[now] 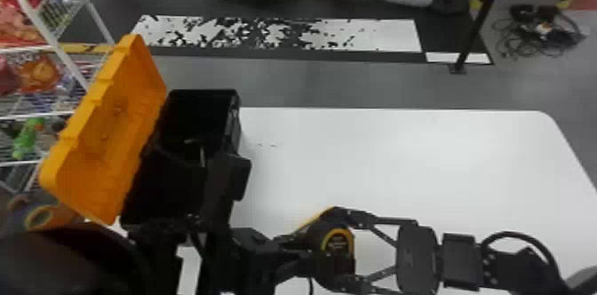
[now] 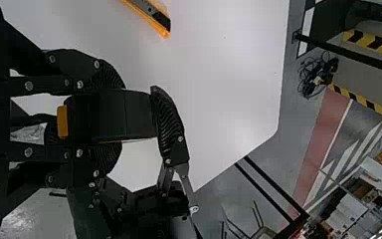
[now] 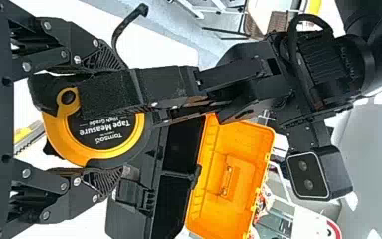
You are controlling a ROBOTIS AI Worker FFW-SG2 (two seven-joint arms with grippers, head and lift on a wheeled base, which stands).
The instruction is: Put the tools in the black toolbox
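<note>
Low in the head view, my left gripper [image 1: 316, 255] and right gripper [image 1: 334, 257] meet at the black and yellow tape measure [image 1: 340, 241]. In the right wrist view, my right gripper [image 3: 104, 122] is shut on opposite edges of the tape measure [image 3: 104, 137]; a left finger lies across its face. The left wrist view has my left gripper [image 2: 113, 115] shut on its flat sides. The black toolbox [image 1: 235, 116] stands at the left with its orange lid [image 1: 106, 134] raised; something thin and pale is inside. A yellow utility knife [image 2: 151, 15] lies on the table.
The white table [image 1: 399, 152] extends to the right of the toolbox. My left forearm and its wrist camera [image 1: 242, 176] stand over the toolbox's near part. A wire rack with packages [image 1: 35, 72] is at the far left.
</note>
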